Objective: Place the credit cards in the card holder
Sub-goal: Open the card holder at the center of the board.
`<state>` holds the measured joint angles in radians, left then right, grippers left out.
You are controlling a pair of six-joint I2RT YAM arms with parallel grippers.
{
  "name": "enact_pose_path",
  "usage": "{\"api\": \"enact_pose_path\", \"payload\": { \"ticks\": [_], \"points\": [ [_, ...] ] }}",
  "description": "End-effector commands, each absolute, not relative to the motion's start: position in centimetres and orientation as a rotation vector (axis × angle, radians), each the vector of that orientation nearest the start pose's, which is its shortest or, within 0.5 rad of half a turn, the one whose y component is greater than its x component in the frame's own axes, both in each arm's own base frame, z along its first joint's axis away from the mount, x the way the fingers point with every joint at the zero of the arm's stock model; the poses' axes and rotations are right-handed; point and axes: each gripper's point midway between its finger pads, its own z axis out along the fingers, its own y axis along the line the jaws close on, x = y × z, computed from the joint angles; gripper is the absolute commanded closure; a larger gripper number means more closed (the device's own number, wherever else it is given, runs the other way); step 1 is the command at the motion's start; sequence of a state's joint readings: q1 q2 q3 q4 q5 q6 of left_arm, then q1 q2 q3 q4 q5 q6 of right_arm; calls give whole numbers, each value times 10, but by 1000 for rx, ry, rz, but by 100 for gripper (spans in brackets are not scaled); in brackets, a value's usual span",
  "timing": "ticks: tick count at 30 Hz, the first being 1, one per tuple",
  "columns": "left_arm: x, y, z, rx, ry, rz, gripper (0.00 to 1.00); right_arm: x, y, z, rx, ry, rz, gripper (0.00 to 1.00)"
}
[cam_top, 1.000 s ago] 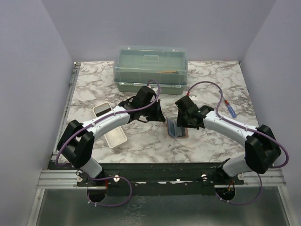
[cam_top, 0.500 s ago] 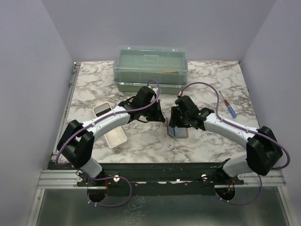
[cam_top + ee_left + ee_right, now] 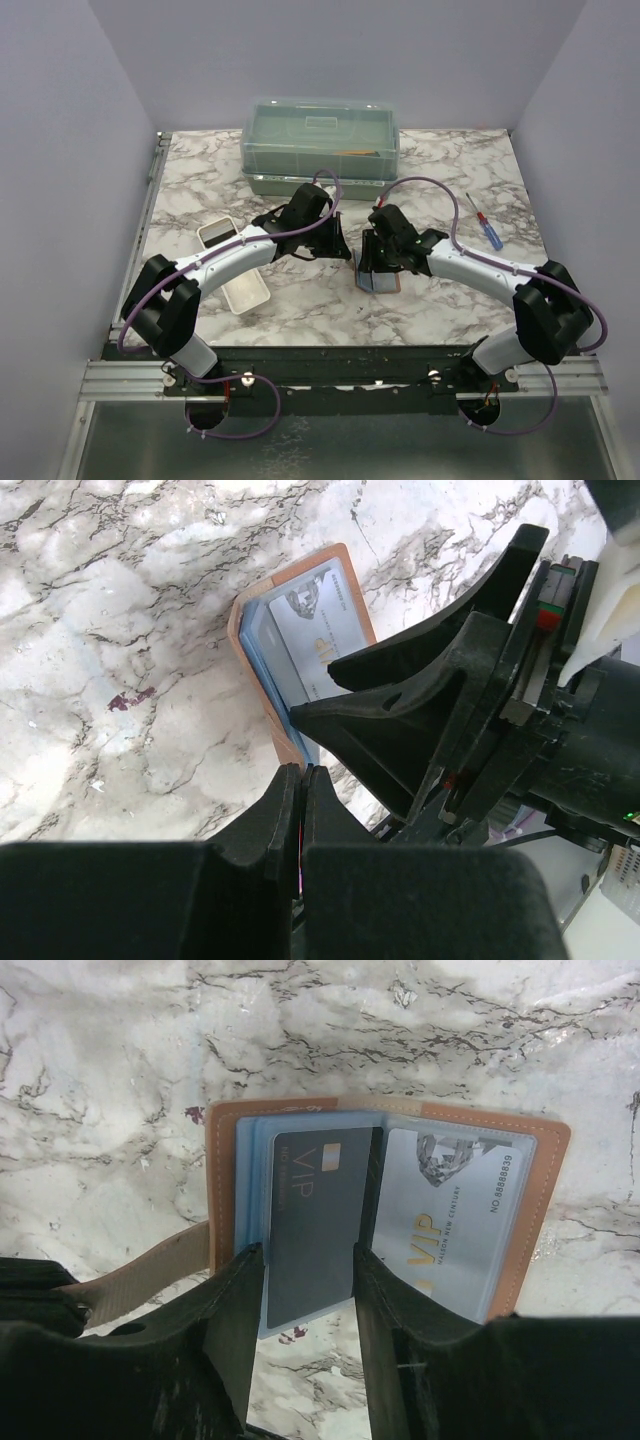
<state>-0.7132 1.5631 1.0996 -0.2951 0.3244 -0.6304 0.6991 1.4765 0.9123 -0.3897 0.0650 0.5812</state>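
The brown card holder (image 3: 545, 1150) lies open on the marble, its snap tab (image 3: 140, 1270) sticking out to the left. A dark credit card (image 3: 315, 1200) sits in a clear bluish pocket on the left page. A silver one (image 3: 450, 1210) sits in the right page. My right gripper (image 3: 308, 1255) is open, one finger along each long edge of the dark card's near end; I cannot tell whether they touch it. In the top view it hovers over the holder (image 3: 382, 283). My left gripper (image 3: 302, 775) is shut just beside the holder (image 3: 262, 685), with the snap tab pinched between its pads.
A translucent green lidded box (image 3: 320, 140) stands at the back centre. A long white tray (image 3: 247, 293) lies under the left arm. A blue-and-red screwdriver (image 3: 487, 232) rests at the right. Small dark red specks (image 3: 125, 698) mark the marble near the holder.
The right gripper has swung left over the card holder and its jaws have narrowed a little around the dark card. The left arm has stayed put.
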Motion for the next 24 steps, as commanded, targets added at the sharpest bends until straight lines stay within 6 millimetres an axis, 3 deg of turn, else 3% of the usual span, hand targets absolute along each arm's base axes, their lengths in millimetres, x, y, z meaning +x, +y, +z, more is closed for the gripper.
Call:
{"api": "enact_pose_path", "payload": {
  "ticks": [1,6,13,15,19,20,24],
  "points": [
    [260,-328,156,296,2461,-1013,100,257,230,61,-140,2596,393,56],
    [260,-329,155,292,2466,-1017,100,257,226,60,-133,2598,364,58],
    [261,-327,152,289,2469,-1002,100,257,197,60,-69,2611,162,60],
    [261,-327,151,291,2470,-997,100,257,184,61,-38,2610,72,60],
    [262,-324,146,285,2477,-976,100,248,113,68,210,2574,-445,58],
    [262,-324,146,284,2479,-974,100,246,103,72,247,2555,-517,57],
    [262,-325,142,291,2488,-969,100,249,100,85,274,2493,-467,50]
  ]
}}
